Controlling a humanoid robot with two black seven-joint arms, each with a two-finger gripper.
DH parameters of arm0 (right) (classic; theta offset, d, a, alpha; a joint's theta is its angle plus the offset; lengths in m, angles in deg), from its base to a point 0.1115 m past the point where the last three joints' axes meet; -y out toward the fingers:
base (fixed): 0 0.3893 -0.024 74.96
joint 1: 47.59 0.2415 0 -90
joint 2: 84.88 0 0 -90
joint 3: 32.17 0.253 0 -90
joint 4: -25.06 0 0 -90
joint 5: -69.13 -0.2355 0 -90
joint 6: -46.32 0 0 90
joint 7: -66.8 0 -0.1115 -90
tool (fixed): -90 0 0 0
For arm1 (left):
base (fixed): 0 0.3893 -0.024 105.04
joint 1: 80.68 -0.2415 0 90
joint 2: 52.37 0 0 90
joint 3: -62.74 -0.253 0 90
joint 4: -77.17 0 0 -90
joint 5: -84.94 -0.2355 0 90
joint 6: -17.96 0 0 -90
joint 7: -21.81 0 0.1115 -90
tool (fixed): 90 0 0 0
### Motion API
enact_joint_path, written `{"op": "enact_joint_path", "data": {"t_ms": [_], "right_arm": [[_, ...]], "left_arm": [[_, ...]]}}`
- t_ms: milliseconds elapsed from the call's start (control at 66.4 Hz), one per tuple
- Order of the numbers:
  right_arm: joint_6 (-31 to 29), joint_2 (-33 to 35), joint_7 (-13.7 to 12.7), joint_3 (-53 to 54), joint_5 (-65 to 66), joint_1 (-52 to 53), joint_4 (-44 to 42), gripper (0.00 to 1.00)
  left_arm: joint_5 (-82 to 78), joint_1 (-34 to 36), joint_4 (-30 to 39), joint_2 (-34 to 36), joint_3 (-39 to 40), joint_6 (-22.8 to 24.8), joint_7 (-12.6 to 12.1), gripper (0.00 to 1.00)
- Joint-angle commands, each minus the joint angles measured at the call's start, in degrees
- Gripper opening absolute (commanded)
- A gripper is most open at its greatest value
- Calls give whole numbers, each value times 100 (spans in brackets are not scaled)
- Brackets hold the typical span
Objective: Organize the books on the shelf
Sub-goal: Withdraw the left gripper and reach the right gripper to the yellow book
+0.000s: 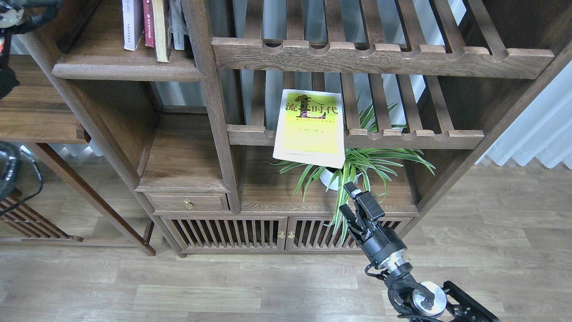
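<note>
The yellow-green book (309, 127) with dark Chinese characters lies face up on the lower slatted rack, its near edge hanging over the notched front rail. The white-lavender book (132, 24) and the dark red book (149, 22) stand upright side by side on the solid dark-brown shelf (125, 68) at the top left. My right gripper (349, 200) is low, in front of the plant and well below the yellow-green book, with its fingers apart and empty. Only dark parts of my left arm (27, 13) show at the top left corner. Its gripper is out of view.
A potted spider plant (357, 167) stands in the compartment under the yellow-green book, right behind my right gripper. Another slatted rack (380, 56) sits above. A small drawer (187, 203) and slatted cabinet doors (250, 232) are below. More pale books (178, 27) stand right of the red one.
</note>
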Motion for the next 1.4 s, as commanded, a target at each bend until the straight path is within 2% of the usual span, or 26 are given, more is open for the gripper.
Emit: {"op": "enact_joint_path", "data": {"t_ms": [0, 271, 437, 602, 708, 843, 889, 979, 1129, 1250, 1385], "right_arm": [[0, 0, 0, -30, 0, 9, 8, 99], [0, 0, 0, -12, 0, 0, 61, 99], [0, 18, 0, 5, 0, 0, 61, 99], [0, 17, -27, -21, 0, 0, 78, 99], [0, 9, -27, -30, 0, 0, 78, 99], [0, 26, -35, -65, -44, -35, 394, 99], [0, 26, -35, -74, -44, -97, 552, 99], [0, 0, -27, -74, -44, -114, 676, 99], [0, -18, -18, -74, -44, -114, 711, 99], [0, -35, -18, -74, -44, -114, 729, 99], [0, -53, -18, -82, -44, -114, 781, 99]], "left_arm": [[48, -81, -6, 40, -28, -3, -30, 45], [48, -152, -6, -31, 16, -3, 75, 47], [179, -125, -15, -40, 244, -3, 313, 50], [681, -134, 12, 31, 280, -3, 304, 52], [997, -169, 205, 136, 280, -3, 216, 52], [1577, -424, 732, 382, 280, -3, -83, 52], [1866, -608, 977, 452, 289, -3, -249, 52], [2271, -933, 1390, 540, 289, -3, -381, 52], [2588, -1619, 2226, 743, 403, -3, -382, 53], [2623, -2138, 2824, 778, 789, -3, -390, 53], [2720, -2647, 3465, 778, 1167, -3, -390, 58]]}}
